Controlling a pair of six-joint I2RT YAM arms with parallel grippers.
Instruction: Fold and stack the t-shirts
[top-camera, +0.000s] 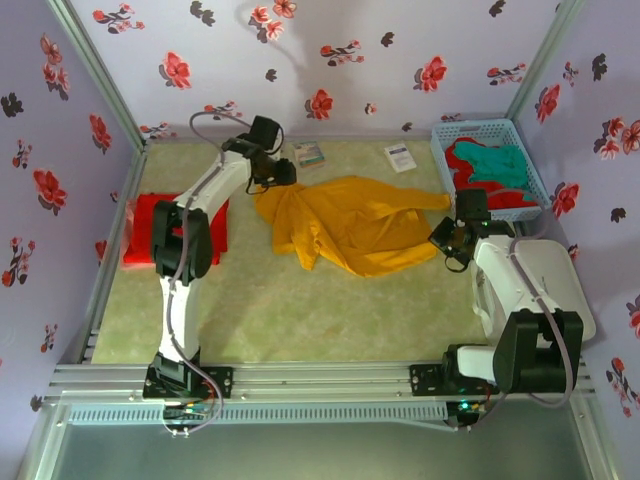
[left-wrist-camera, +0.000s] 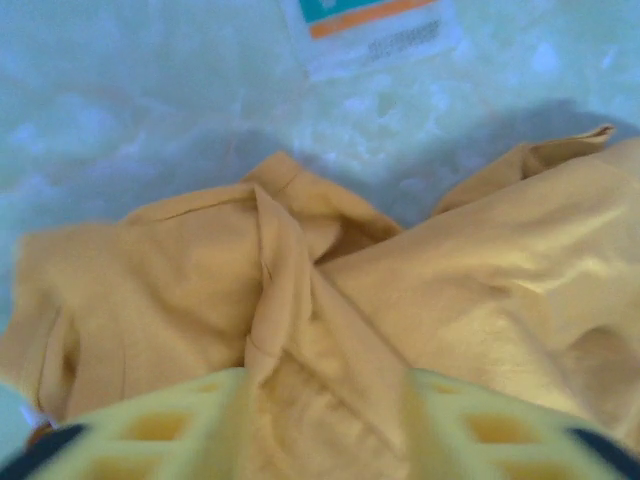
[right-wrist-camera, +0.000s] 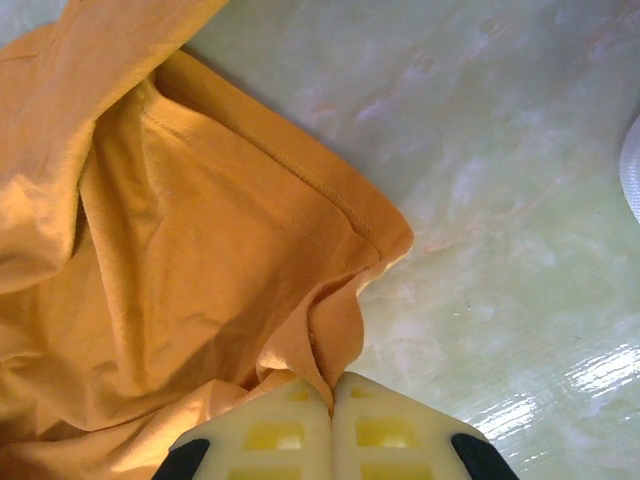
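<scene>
A mustard-yellow t-shirt (top-camera: 345, 225) lies crumpled in the middle of the table. My left gripper (top-camera: 280, 178) is at its far left corner. In the left wrist view its fingers (left-wrist-camera: 150, 430) stand apart and open, with a raised fold of yellow cloth (left-wrist-camera: 290, 300) lying between them. My right gripper (top-camera: 447, 243) is at the shirt's right edge. The right wrist view shows this gripper (right-wrist-camera: 331, 395) shut on a pinch of the hemmed edge (right-wrist-camera: 340, 340). A folded red t-shirt (top-camera: 140, 225) lies at the left, partly hidden by the left arm.
A blue mesh basket (top-camera: 530, 165) at the far right holds a red t-shirt (top-camera: 470, 165) and a teal t-shirt (top-camera: 500, 165). Two small paper cards (top-camera: 309, 154) (top-camera: 401, 158) lie near the back wall; one card (left-wrist-camera: 375, 30) shows beyond the left gripper. Flowered walls enclose the table.
</scene>
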